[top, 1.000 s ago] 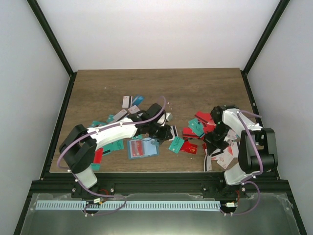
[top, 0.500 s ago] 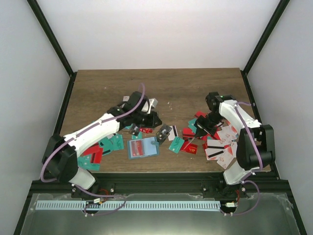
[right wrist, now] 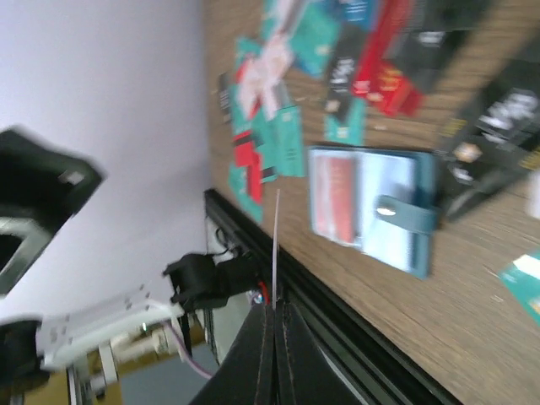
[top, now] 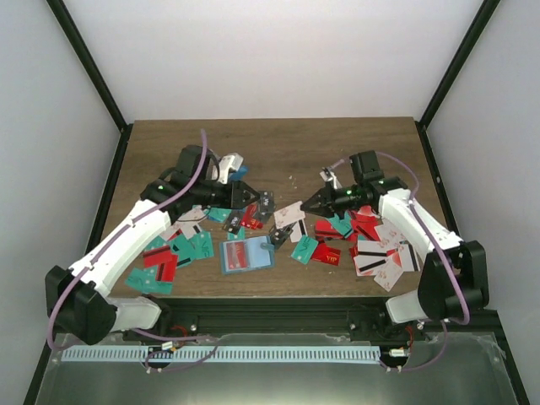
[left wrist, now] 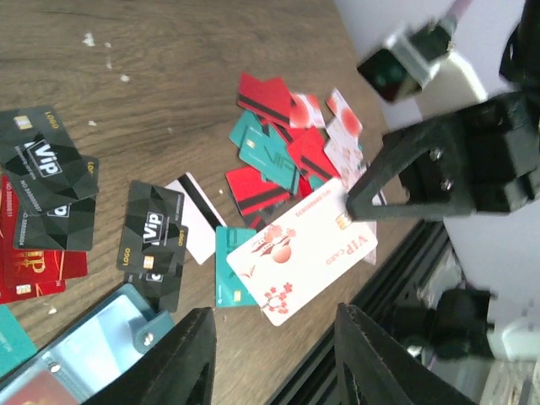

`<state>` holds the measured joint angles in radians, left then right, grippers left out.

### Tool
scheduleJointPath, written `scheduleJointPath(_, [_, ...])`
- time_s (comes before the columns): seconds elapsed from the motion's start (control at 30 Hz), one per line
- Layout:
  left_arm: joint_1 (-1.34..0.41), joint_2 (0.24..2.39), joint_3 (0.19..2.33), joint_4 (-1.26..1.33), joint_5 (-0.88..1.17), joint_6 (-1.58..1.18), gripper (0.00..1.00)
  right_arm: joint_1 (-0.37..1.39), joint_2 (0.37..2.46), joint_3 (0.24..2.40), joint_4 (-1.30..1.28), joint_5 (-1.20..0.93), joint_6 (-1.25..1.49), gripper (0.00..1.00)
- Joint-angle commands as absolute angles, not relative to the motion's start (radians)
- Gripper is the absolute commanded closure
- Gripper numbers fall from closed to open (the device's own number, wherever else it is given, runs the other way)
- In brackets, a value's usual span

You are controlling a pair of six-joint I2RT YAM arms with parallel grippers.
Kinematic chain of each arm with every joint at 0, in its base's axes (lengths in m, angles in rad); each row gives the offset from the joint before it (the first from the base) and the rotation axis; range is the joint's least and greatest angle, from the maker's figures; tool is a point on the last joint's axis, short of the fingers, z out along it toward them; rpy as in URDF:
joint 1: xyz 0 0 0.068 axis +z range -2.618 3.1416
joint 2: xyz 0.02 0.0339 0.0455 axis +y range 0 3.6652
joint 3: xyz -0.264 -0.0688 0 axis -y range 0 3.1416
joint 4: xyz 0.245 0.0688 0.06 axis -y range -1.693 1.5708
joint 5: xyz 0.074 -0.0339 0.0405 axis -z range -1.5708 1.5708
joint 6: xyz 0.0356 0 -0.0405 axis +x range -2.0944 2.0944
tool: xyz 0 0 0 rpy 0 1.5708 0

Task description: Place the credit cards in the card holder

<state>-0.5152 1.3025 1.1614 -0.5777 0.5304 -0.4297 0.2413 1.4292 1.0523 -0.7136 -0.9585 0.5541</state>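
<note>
The right end effector (top: pixel 315 201) is clamped on one corner of a white card (left wrist: pixel 299 253). The card is glossy, has a red blossom print, reads "VIP CARD", and is held clear of the surface (left wrist: pixel 169 67). The left end effector (left wrist: pixel 272 316) has its fingers apart and empty, and faces that card without touching it. Beside its left finger lies the card holder (left wrist: pixel 80 359), open, pale blue inside, with a snap tab. Ahead lie faceted black cards (left wrist: pixel 153 236) marked "VIP" and "LOGO". Red and teal cards (left wrist: pixel 270 143) cluster beyond, then bare wood grain.

The teal-blue card holder (top: pixel 246 255) lay open by the tabletop's near edge, with red, teal, white and black credit cards (top: pixel 327 253) strewn around.
</note>
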Motion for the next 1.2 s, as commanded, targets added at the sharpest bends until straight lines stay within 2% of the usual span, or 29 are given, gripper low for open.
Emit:
scheduleJointPath(0.0, [-0.486, 1.265, 1.187, -0.662, 0.68, -0.311, 0.54, 0.312, 1.386, 1.025, -0.444, -1.16, 0.461, 0.99])
scheduleJointPath(0.1, [-0.483, 1.241, 1.201, -0.683, 0.771, -0.27, 0.47, 0.358, 1.372, 1.038, -0.459, -1.204, 0.348, 0.99])
scheduleJointPath(0.33, [-0.483, 1.164, 1.241, -0.732, 0.928, -0.181, 0.43, 0.516, 1.314, 1.037, -0.417, -1.231, 0.152, 0.99])
scheduleJointPath(0.63, [-0.486, 1.09, 1.254, -0.898, 0.955, -0.073, 0.45, 0.528, 1.209, 1.045, -0.466, -1.266, -0.146, 0.99])
scheduleJointPath(1.17, [-0.589, 1.044, 1.193, -0.872, 0.861, -0.068, 0.49, 0.605, 1.273, 1.157, -0.605, -1.313, -0.288, 0.99])
